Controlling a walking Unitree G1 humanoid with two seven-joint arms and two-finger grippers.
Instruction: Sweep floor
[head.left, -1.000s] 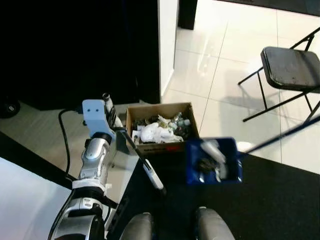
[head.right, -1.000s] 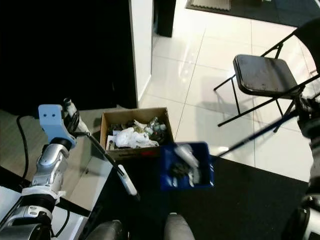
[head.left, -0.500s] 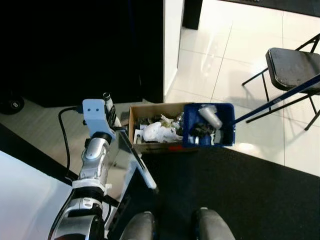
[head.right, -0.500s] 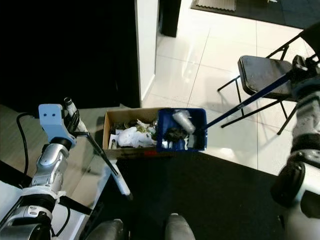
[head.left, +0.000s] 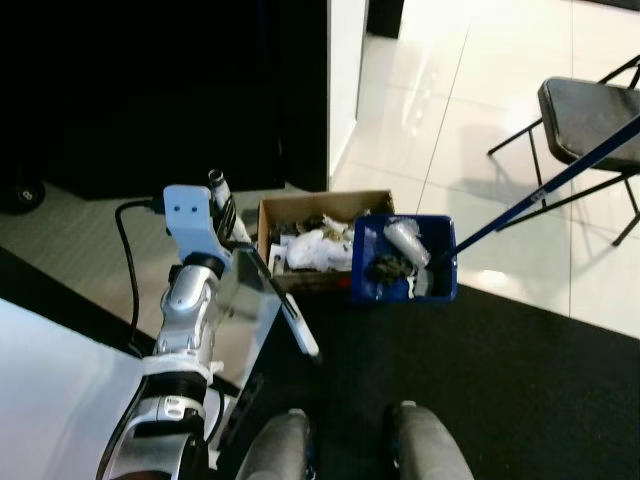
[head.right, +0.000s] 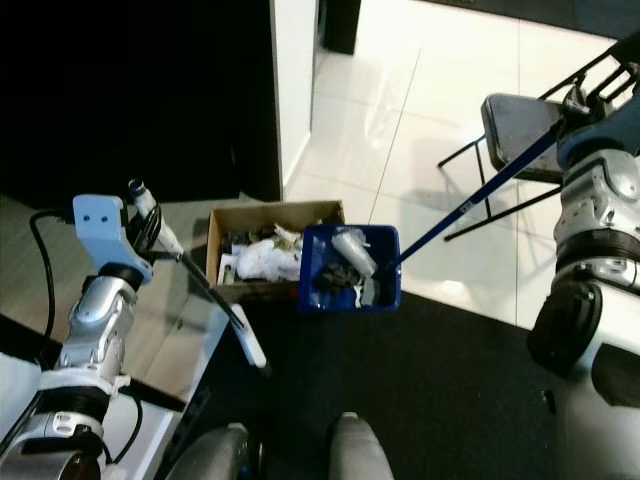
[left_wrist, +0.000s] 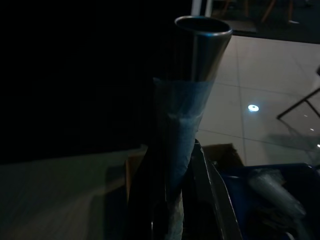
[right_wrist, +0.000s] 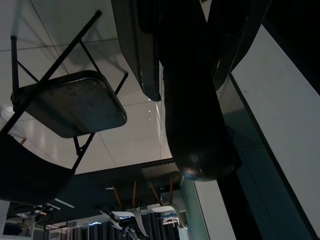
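A blue dustpan (head.left: 403, 260) loaded with crumpled rubbish hangs at the right end of an open cardboard box (head.left: 300, 212), which holds paper and other trash. Its long blue handle (head.right: 470, 205) slants up to my right gripper (head.right: 590, 92), shut on the handle's top end. In the right wrist view the black handle tip (right_wrist: 195, 125) sits between the fingers. My left gripper (head.left: 222, 200) is raised left of the box, shut on the broom handle (left_wrist: 192, 100), a metal tube wrapped in white plastic. The broom stick (head.left: 298, 328) slopes down towards the mat.
A black folding chair (head.left: 590, 110) stands on the white tiles at the far right. A black mat (head.left: 500, 380) covers the floor before my feet (head.left: 350, 450). A white wall corner (head.left: 343, 70) rises behind the box. A black cable (head.left: 130, 280) trails at the left.
The dustpan has been lifted off the black mat and carried to the right end of the box. The right arm rose with the handle. The left arm holds still.
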